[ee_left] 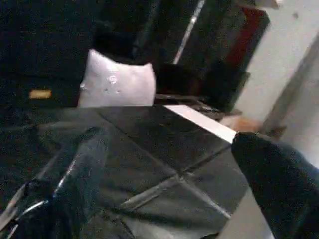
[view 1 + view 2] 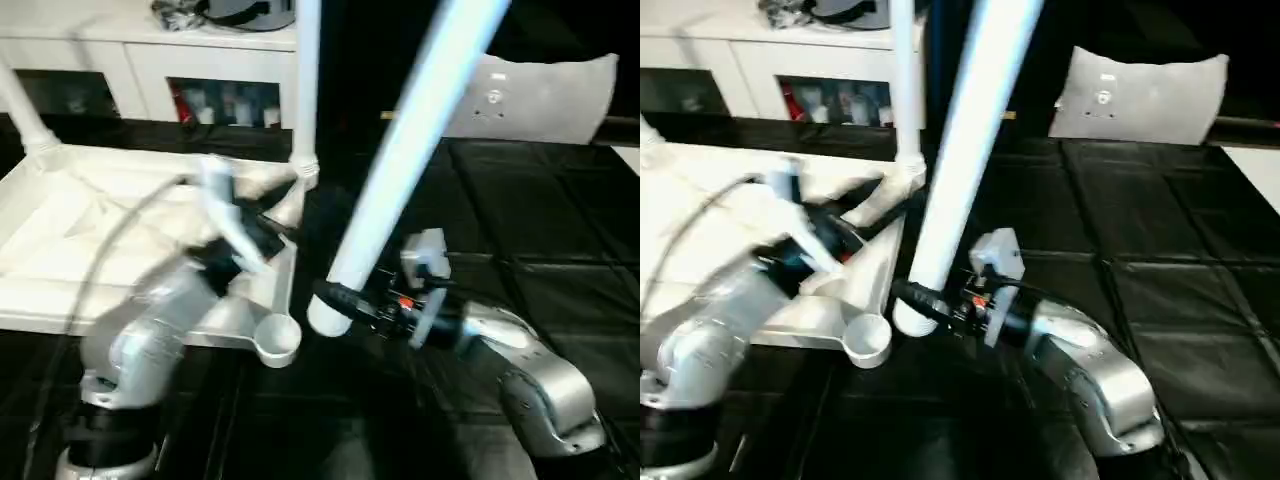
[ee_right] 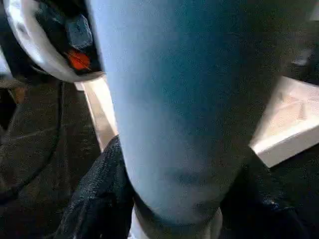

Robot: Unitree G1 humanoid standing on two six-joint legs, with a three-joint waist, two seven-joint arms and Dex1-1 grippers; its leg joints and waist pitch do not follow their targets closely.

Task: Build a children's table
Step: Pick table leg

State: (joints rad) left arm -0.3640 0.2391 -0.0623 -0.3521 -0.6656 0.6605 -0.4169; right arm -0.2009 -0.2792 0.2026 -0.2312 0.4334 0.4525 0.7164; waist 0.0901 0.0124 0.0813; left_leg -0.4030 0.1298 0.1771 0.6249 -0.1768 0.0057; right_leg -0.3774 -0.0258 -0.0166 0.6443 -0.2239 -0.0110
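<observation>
Right jaws [image 2: 335, 300]: pinching the loose leg [image 2: 405, 160] near its wide end, long axis rising toward 1 o'clock.
Left jaws [image 2: 235, 225]: spread, empty, above the upturned table top [image 2: 60, 235].
Open socket [image 2: 277, 340]: at 8 o'clock just beside the leg's end (my right arm nearer).
Standing leg [image 2: 306, 80]: already upright in the far corner.

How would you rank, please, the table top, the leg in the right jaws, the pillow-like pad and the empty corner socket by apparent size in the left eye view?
1. Table top, the largest.
2. Leg in the right gripper; it leans toward the camera, which enlarges it.
3. Pillow-like pad, farther back.
4. Empty corner socket, the smallest.
</observation>
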